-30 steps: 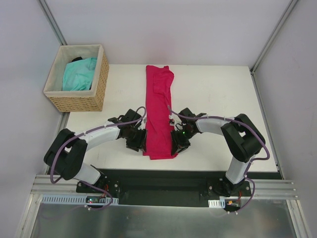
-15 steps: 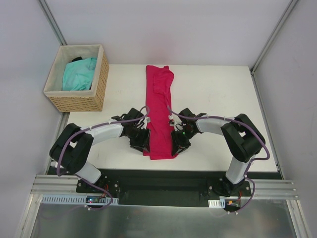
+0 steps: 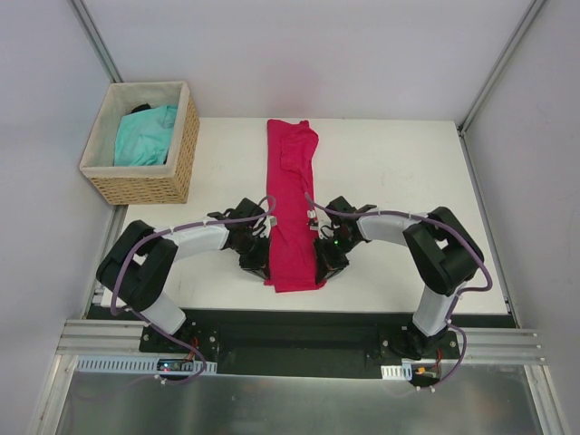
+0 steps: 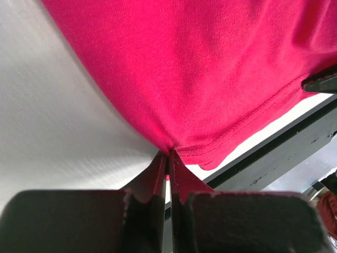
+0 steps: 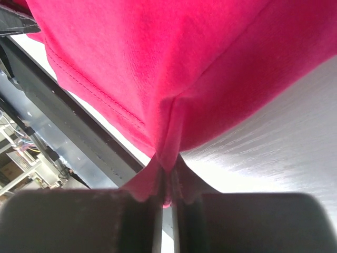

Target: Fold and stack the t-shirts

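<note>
White flat table (image 3: 408, 181) carries a crimson-pink fabric t-shirt (image 3: 290, 195), folded to a narrow strip down the middle. Its long axis runs from the far edge to the near edge, hem end nearest the arms. The fabric is plain fine knit with a stitched hem, rumpled at the far end. A woven wicker basket (image 3: 145, 188) at the far-left corner holds a crumpled turquoise t-shirt (image 3: 145, 136). The left gripper (image 4: 168, 155) is pinched tight on the near-left hem corner, and the right gripper (image 5: 166, 166) on the near-right corner.
</note>
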Motion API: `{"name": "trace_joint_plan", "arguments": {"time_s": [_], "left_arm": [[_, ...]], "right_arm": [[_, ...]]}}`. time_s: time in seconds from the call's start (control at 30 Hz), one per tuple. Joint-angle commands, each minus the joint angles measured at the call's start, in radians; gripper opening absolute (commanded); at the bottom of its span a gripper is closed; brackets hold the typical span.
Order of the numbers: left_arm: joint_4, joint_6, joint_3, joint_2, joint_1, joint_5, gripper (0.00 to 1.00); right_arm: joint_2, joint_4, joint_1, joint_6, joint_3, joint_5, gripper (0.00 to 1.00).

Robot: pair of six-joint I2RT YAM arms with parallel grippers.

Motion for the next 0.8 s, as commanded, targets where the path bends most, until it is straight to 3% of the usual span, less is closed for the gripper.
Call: {"name": "trace_joint_plan", "arguments": {"time_s": [0.0,0.47,0.77], "left_arm": [[-0.016,0.018,0.024,0.004,-0.006,0.009,0.0],[-0.191,0.018,0.007,-0.223,-0.006,0.001,0.0],[-0.326,0.016,0.007,-0.357,-0.006,0.009,0.0]], "right_arm": [[-0.016,-0.038,0.004,-0.022,0.031,0.037,0.01],[-0.278,-0.228,0.013,-0.003,-0.017,0.074,0.01],[-0.352,-0.317,0.039,0.026,-0.032,0.053,0.01]]}}
